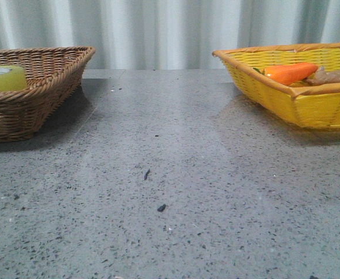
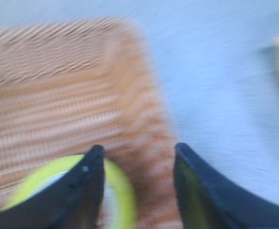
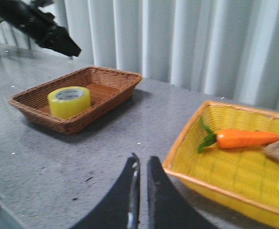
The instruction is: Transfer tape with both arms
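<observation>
Tape (image 3: 69, 101) sits in brown basket (image 3: 106, 90), so I've got left gripper (image 2: 138, 164) above it, jaws spread w/ nothing held. Right gripper (image 3: 140, 191) waits by yellow basket (image 3: 215, 167), jaws pinched together, empty, ready for handover.

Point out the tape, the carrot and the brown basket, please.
tape (image 3: 69, 102): right wrist view, on its yellow side.
carrot (image 3: 244, 138): right wrist view, mid orange body.
brown basket (image 1: 53, 81): front view, on its woven right wall.

The left hand (image 2: 137, 183) hangs above the brown basket (image 2: 67, 95) with its two dark fingers spread wide apart (the picture is blurred), one finger (image 2: 79, 191) over the tape (image 2: 122, 200). The right hand (image 3: 140, 191) is raised well away from that basket, its fingers pressed almost together on nothing.
</observation>
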Tool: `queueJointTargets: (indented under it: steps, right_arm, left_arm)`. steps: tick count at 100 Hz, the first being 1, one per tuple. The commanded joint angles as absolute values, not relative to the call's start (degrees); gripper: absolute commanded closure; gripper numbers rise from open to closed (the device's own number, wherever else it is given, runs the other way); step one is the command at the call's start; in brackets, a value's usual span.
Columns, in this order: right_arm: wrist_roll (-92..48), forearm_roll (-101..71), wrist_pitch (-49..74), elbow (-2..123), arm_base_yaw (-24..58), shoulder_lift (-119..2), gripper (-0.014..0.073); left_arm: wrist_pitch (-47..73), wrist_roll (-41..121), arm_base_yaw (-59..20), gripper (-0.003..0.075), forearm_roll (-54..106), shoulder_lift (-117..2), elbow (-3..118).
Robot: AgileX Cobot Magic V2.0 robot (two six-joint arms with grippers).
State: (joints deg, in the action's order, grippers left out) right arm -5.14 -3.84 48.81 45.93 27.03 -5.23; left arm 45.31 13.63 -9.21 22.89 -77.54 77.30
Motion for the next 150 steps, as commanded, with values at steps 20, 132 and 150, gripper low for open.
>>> queueJointTargets:
  steps: [20, 132, 150]
  right_arm:
    - [-5.7, 2.2, 43.0, 44.3, 27.1, -1.3, 0.0635]
    - [-5.7, 2.2, 52.7, 43.9, 27.1, -1.0, 0.0636]
    - [-5.7, 2.2, 52.7, 43.9, 27.1, -1.0, 0.0635]
  left_arm:
    - [24.2, 14.7, -31.4, 0.0680, 26.6, -51.8, 50.5]
    - [11.6, 14.7, -42.5, 0.0741, 21.7, -30.6, 25.3]
    - [-4.8, 14.4, -38.1, 0.0741, 7.9, -16.6, 9.8]
